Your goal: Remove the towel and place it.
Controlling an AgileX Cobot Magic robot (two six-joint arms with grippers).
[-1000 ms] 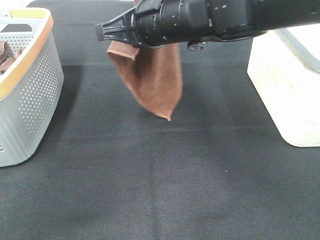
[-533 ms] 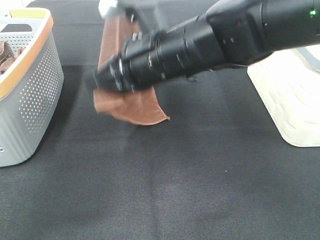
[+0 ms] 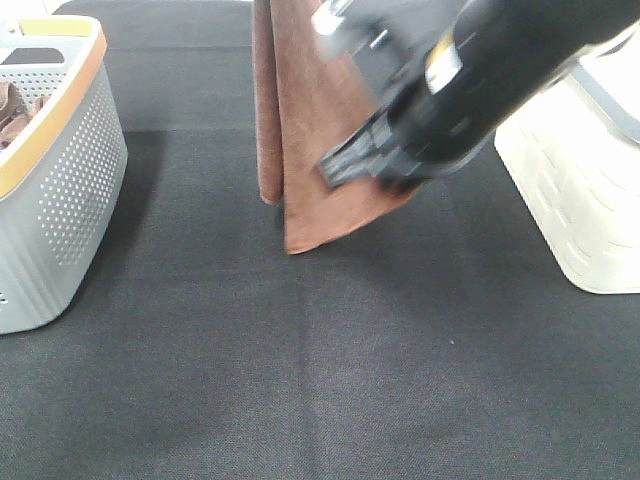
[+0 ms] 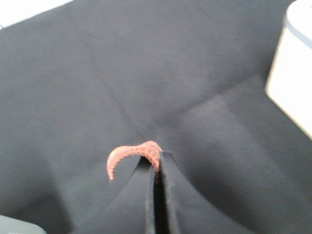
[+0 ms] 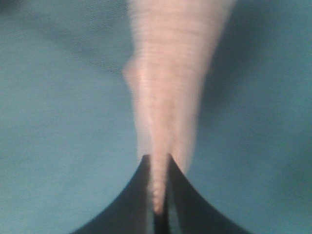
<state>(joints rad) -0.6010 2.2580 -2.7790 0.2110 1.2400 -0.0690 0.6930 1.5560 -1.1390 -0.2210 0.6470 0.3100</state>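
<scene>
The reddish-brown towel (image 3: 310, 120) hangs in a long fold from above the top edge of the exterior high view, its lower corner just over the black cloth. My right gripper (image 3: 340, 165), blurred by motion, reaches in from the upper right and sits against the towel's lower right side. In the right wrist view the right gripper (image 5: 157, 163) is shut on a bunched strip of towel (image 5: 168, 87). The left wrist view shows the left gripper (image 4: 158, 158) shut, pinching a small curl of towel (image 4: 134, 153) at its tip. The left arm does not appear in the exterior high view.
A grey perforated basket (image 3: 60, 190) with an orange rim stands at the left edge, with brown cloth (image 3: 10, 110) inside. At the right is a white basket (image 3: 570, 190), also seen in the left wrist view (image 4: 292, 73). Black cloth (image 3: 320, 380) covers the table.
The right arm has swung from the left side to the right of centre. The towel, draped low half a second ago, now hangs stretched in a long fold from above the frame.
</scene>
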